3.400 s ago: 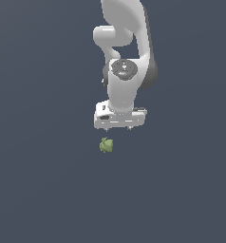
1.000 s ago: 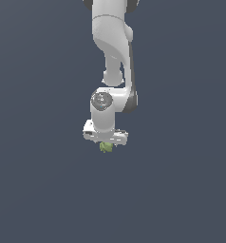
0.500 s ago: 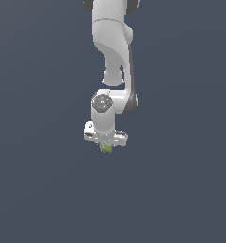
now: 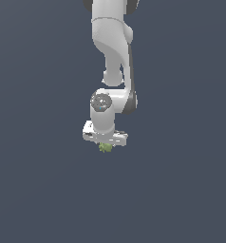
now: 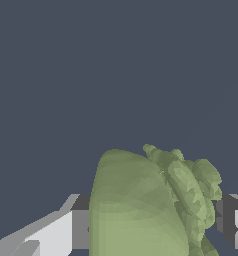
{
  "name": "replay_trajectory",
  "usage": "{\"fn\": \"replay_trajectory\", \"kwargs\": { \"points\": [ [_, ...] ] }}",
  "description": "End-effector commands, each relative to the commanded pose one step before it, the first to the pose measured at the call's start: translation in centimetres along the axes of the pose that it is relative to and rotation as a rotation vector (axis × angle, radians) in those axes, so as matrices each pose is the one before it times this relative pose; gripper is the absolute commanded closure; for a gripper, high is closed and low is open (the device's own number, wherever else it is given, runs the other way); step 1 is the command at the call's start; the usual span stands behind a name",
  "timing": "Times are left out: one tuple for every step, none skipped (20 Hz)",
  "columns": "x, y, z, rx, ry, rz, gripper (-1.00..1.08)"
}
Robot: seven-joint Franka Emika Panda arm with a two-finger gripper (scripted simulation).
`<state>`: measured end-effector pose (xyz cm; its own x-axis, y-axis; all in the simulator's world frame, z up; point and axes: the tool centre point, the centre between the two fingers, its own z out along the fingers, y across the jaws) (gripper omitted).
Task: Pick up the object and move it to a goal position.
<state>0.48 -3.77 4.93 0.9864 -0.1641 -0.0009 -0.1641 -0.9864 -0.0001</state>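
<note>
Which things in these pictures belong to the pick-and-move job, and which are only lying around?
Belongs to the job:
- small lumpy olive-green object, sitting between the fingers
- white robot hand

Only lying around:
- nothing else visible; only the plain dark grey-blue surface

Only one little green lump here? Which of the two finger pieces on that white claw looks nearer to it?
One olive-green object only. It sits between the gripper's fingers; both flank it closely, and which sits nearer cannot be told.
</note>
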Motion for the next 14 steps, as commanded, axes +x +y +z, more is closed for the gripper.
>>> {"fn": "replay_trajectory", "kwargs": {
  "points": [
    [0.251, 0.381, -0.724, 0.00002, 0.00127, 0.00059, 1.08],
    [0.127, 0.212, -0.406, 0.0, 0.0, 0.0, 1.08],
    [0.146, 0.242, -0.465, 0.0, 0.0, 0.0, 1.08],
    [0.164, 0.272, -0.522, 0.0, 0.0, 0.0, 1.08],
    [0.182, 0.301, -0.579, 0.0, 0.0, 0.0, 1.08],
    [0.2, 0.33, -0.634, 0.0, 0.0, 0.0, 1.08],
    [0.218, 0.357, -0.687, 0.0, 0.0, 0.0, 1.08],
    [0.236, 0.384, -0.739, 0.0, 0.0, 0.0, 1.08],
    [0.253, 0.41, -0.79, 0.0, 0.0, 0.0, 1.08],
    [0.269, 0.434, -0.837, 0.0, 0.0, 0.0, 1.08],
    [0.284, 0.453, -0.875, 0.0, 0.0, 0.0, 1.08],
    [0.295, 0.468, -0.905, 0.0, 0.0, 0.0, 1.08],
    [0.305, 0.48, -0.927, 0.0, 0.0, 0.0, 1.08],
    [0.313, 0.488, -0.944, 0.0, 0.0, 0.0, 1.08]
  ]
}}
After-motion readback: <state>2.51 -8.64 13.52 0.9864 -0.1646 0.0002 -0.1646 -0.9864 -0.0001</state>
